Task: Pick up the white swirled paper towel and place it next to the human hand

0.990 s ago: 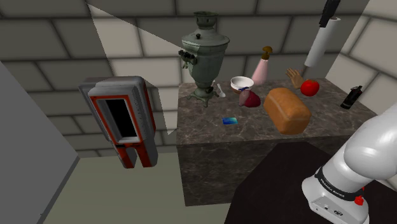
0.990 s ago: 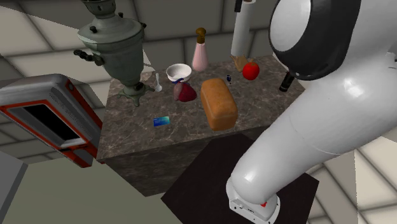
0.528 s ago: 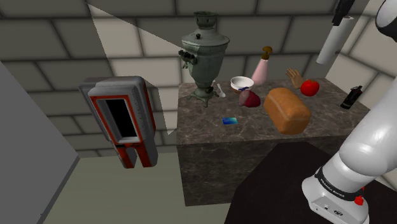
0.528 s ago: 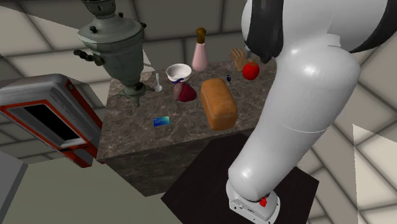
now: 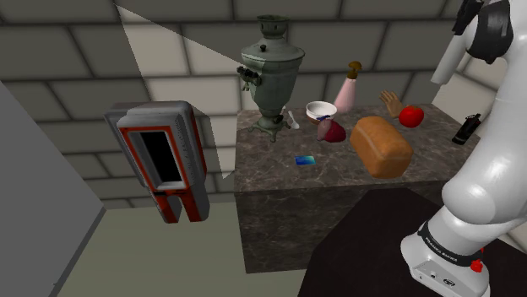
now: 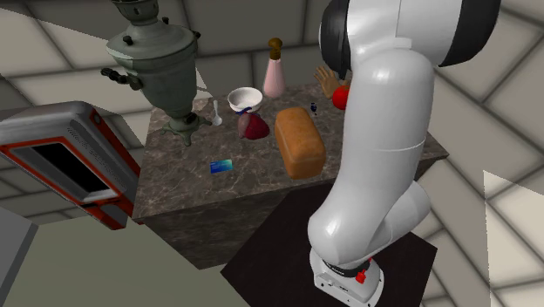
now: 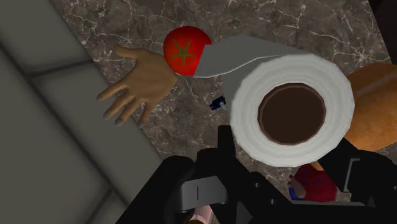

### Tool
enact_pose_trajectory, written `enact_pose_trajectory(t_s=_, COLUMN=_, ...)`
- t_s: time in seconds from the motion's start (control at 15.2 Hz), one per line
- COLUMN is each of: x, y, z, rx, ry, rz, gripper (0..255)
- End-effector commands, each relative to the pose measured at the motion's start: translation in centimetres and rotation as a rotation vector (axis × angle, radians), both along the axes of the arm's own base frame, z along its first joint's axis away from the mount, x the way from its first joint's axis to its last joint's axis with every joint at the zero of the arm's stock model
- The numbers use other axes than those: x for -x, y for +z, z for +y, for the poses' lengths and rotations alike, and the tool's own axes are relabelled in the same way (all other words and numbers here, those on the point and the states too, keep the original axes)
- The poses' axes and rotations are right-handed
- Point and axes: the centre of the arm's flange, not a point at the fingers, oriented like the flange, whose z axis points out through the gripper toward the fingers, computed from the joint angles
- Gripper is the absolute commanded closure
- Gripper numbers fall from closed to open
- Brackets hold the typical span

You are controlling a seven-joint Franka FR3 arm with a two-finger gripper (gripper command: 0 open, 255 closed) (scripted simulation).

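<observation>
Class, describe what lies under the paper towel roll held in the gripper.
Below the roll, marble counter, a tomato and bread show, each partly hidden by it. The counter directly beneath is covered.

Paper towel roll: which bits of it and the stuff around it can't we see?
Roll: shoulder view, upper end goes behind the arm.
Human hand and tomato: second exterior view, the arm covers part of each.
Bread: wrist view, partly behind the roll, cut off by the edge.
Small blue thing: wrist view, just left of the roll, too small to name.
</observation>
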Motion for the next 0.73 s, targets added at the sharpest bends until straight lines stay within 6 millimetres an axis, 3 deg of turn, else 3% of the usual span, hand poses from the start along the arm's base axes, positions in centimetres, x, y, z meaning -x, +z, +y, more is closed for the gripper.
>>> enact_pose_trajectory(t_s=0.0, x=0.0, y=-1.1, z=-0.2, rx=0.0, ry=0.001, rz=0.0, gripper=255)
enact_pose_trajectory(t_s=0.66, x=0.0, y=-6.3, z=-0.2, rx=0.0, ry=0.001, rz=0.0, gripper=255)
